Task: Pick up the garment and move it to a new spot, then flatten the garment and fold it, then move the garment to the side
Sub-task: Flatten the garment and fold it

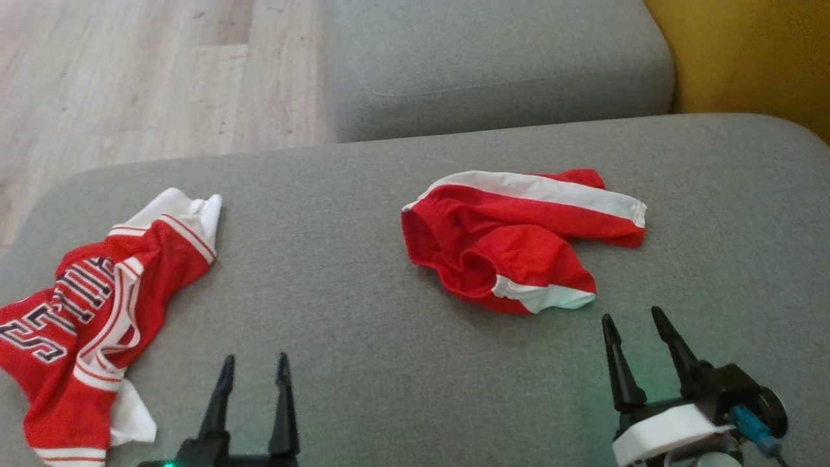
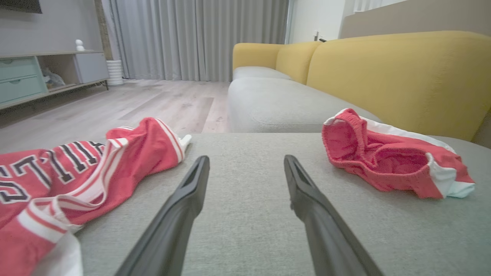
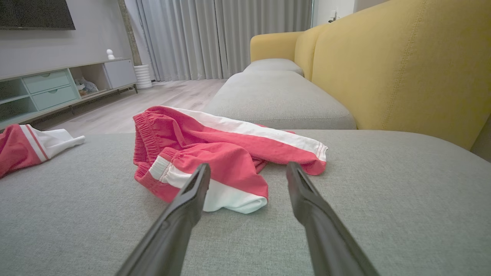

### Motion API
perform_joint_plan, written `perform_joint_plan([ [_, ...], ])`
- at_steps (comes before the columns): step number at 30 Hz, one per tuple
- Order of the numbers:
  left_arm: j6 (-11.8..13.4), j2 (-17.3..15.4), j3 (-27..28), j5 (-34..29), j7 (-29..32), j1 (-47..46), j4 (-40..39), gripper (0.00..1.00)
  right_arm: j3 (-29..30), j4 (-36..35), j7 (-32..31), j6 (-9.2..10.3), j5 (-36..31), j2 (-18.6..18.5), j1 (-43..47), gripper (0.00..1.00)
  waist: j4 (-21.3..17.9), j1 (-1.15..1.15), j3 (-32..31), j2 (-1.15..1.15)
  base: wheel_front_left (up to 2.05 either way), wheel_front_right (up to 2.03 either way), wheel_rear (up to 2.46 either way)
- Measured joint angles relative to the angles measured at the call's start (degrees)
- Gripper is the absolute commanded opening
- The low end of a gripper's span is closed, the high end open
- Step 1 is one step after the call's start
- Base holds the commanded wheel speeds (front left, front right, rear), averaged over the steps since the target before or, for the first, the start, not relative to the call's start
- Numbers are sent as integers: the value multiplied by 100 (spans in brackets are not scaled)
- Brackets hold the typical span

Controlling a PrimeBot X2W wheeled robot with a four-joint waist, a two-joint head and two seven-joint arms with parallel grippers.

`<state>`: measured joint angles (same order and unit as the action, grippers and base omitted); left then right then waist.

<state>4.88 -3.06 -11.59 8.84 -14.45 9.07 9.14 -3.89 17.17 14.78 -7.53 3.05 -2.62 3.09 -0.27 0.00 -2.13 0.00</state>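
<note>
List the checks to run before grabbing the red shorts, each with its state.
1. Left gripper open, holding nothing: ok.
2. Right gripper open, holding nothing: ok.
3. Red shorts lie apart from the jersey: ok.
4. Shorts flattened: not ok, crumpled, one leg lapped over.
5. Right gripper at the shorts: not ok, short of the near white hem.
6. Room on the grey cushion between the garments: ok.

We are observing a grey woven-fabric sofa seat (image 1: 389,363) running alongside a mustard-yellow upholstered backrest (image 3: 402,69). Pale wood-plank flooring (image 1: 130,78) is extending toward grey pleated floor-length curtains (image 2: 191,38). A low cabinet with mint-green drawers (image 3: 50,87) is standing against the grey wall (image 3: 57,46), under a dark flat screen (image 3: 34,13).
</note>
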Motion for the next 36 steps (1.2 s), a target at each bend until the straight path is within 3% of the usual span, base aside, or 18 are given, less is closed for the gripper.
perform_joint_plan([
  [9, -547, 3, -821, 11, 0, -778, 414, 100, -457, -1, 0, 0, -137, 0, -236, 100, -368, 0, 299, 0, 0, 0, 0],
  [15, -849, 12, -1233, -212, -1, -1768, 828, 100, -820, 1, 0, 0, 19, -4, -894, 100, -584, 2, 862, 0, 0, 0, 0],
  [27, -1188, 15, -1947, -280, -1, -2865, 1736, 100, -832, 0, 0, 0, 58, -9, -1322, 100, -1061, 2, 1668, 0, 0, 0, 0],
  [32, -1203, -5, -2230, -279, -1, -3245, 1964, 100, -905, -44, 0, 0, 97, -9, -1321, 100, -1258, 1, 1846, 0, 0, 0, 0],
  [33, -1204, -15, -2282, -278, -1, -3298, 1981, 77, -927, -54, 0, 0, 99, -8, -1322, 100, -1302, 0, 1870, 0, 0, 0, 0],
  [34, -1204, -33, -2343, -277, -1, -3349, 1996, 32, -934, -59, 0, 0, 100, -8, -1321, 100, -1346, 0, 1890, 0, 0, 0, 0],
  [35, -1204, -53, -2410, -267, -1, -3395, 2009, 0, -937, -65, 0, 0, 101, -8, -1322, 100, -1392, 0, 1907, 0, 0, 0, 0],
  [36, -1204, -79, -2536, -203, -2, -3439, 2025, 0, -938, -70, 0, 0, 100, -8, -1322, 100, -1437, 1, 1922, 0, 0, 0, 0],
])
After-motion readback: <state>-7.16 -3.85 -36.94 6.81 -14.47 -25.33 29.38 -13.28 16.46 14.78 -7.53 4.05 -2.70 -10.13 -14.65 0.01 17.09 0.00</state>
